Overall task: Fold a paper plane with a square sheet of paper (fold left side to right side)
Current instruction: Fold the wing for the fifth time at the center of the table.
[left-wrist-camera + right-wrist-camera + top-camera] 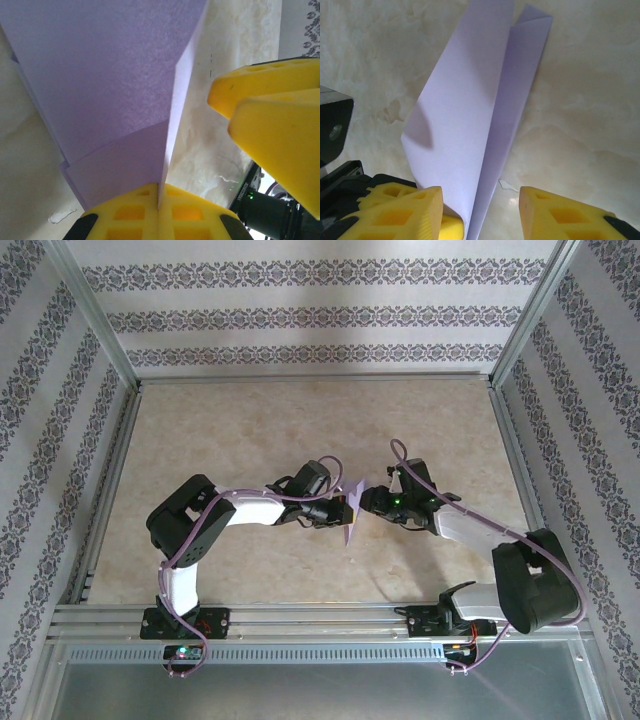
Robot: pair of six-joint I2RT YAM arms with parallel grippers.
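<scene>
The folded purple paper (351,525) is in the middle of the overhead view, held up off the beige table (250,430) between the two arms, with its narrow point aimed toward the bottom of the frame. The left gripper (340,510) reaches it from the left and the right gripper (368,498) from the right, so the two nearly meet at the paper.

In the left wrist view, the left gripper (159,197) sits at the bottom centre. Its yellow fingers (130,212) are pressed together, pinching the bottom edge of the paper (110,85). The paper rises from the pinch and spreads across the upper left of the frame, with a sharp crease running up from the fingers. The right gripper's yellow fingers (280,130) come in from the right edge, just beside the paper's crease.

In the right wrist view, the right gripper (480,202) is at the bottom of the frame with its fingers (402,212) partly open. The paper (465,115) stands between them, close against the lower-left finger and well clear of the lower-right one. The paper's layers fan apart toward the top of the frame.

Walls with striped, patterned wallpaper (300,310) enclose the table on three sides, and a metal rail (300,625) crosses the bottom of the overhead view where the arms are mounted.
</scene>
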